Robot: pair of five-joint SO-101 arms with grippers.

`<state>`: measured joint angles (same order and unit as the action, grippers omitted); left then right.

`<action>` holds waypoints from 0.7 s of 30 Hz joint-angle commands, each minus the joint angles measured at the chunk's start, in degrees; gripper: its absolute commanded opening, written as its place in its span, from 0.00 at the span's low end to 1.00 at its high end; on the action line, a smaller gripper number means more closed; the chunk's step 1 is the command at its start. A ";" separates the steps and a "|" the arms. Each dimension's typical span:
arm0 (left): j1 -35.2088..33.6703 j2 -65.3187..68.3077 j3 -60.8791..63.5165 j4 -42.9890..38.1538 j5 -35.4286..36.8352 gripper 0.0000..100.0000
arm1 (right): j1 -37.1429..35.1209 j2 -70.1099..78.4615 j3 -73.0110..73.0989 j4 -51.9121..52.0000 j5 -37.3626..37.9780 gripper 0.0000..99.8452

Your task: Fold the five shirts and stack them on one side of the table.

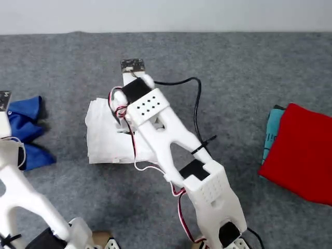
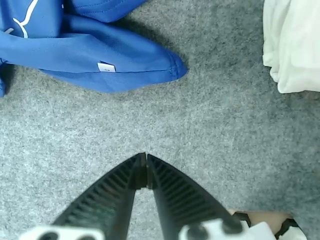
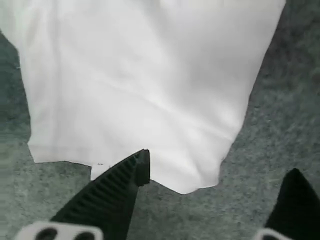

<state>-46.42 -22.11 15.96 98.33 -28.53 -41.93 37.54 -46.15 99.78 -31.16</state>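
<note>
- While the white cotton shirt [image 1: 104, 136] lies as a rough rectangle left of centre on the grey felt table [image 1: 238, 67], beneath the right arm [image 1: 171, 140], we take the folded red shirt [image 1: 303, 150] atop a teal shirt [image 1: 271, 132] at the right edge as the stack.
- From the left wrist, we note the left gripper [image 2: 146, 161] pressed together, empty, over bare felt near the crumpled blue jersey shirt [image 2: 100, 60].
- From the right wrist, the right gripper [image 3: 220, 165] stands spread over the white shirt's [image 3: 140, 75] smooth, lightly creased hem; we advise straddling that edge fully before closing.
</note>
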 commanded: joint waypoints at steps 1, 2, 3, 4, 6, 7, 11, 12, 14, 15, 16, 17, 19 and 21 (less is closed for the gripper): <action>0.35 -1.85 -0.22 0.00 0.53 0.01 | -0.84 1.10 -0.35 -1.45 -2.29 0.42; 0.35 -1.85 -0.22 0.00 0.53 0.01 | -0.92 1.89 -0.35 -1.54 -2.90 0.42; 0.26 -1.85 -0.22 0.00 0.53 0.01 | -0.92 2.77 -0.35 -1.54 -3.43 0.42; 0.26 -1.85 -0.22 0.00 0.44 0.01 | -0.92 3.74 -0.35 -1.54 -3.87 0.42; 0.18 -1.85 -0.22 0.00 0.44 0.01 | -0.92 5.67 -0.35 -1.54 -4.92 0.42; 0.18 -1.85 -0.22 0.00 0.44 0.01 | -0.92 6.81 -0.35 -1.54 -5.19 0.42; 0.26 -1.85 -0.13 0.00 0.44 0.01 | -0.92 12.00 -0.35 -1.98 -5.45 0.42; 0.26 -1.85 -0.13 0.00 0.44 0.01 | -0.92 13.23 -0.35 -2.51 -5.54 0.42; 0.26 -1.85 -0.13 0.00 0.44 0.01 | -0.92 15.43 -0.35 -3.91 -6.77 0.40; 0.26 -1.85 -0.13 0.00 0.44 0.01 | -0.92 16.48 -0.35 -4.70 -7.03 0.38; 0.26 -1.85 -0.13 0.00 0.44 0.01 | -0.92 17.27 -0.35 -5.49 -6.95 0.35; 0.26 -1.85 -0.13 0.00 0.44 0.01 | -0.92 17.98 -0.35 -6.11 -6.95 0.32; 0.26 -1.85 -0.13 0.00 0.44 0.01 | -0.92 19.12 -0.35 -6.55 -6.86 0.23; 0.09 -1.85 -0.13 0.00 0.44 0.01 | -0.92 19.82 -0.35 -6.64 -5.89 0.14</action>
<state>-46.42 -22.11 15.96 98.33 -28.53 -42.55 55.65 -47.03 94.51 -37.41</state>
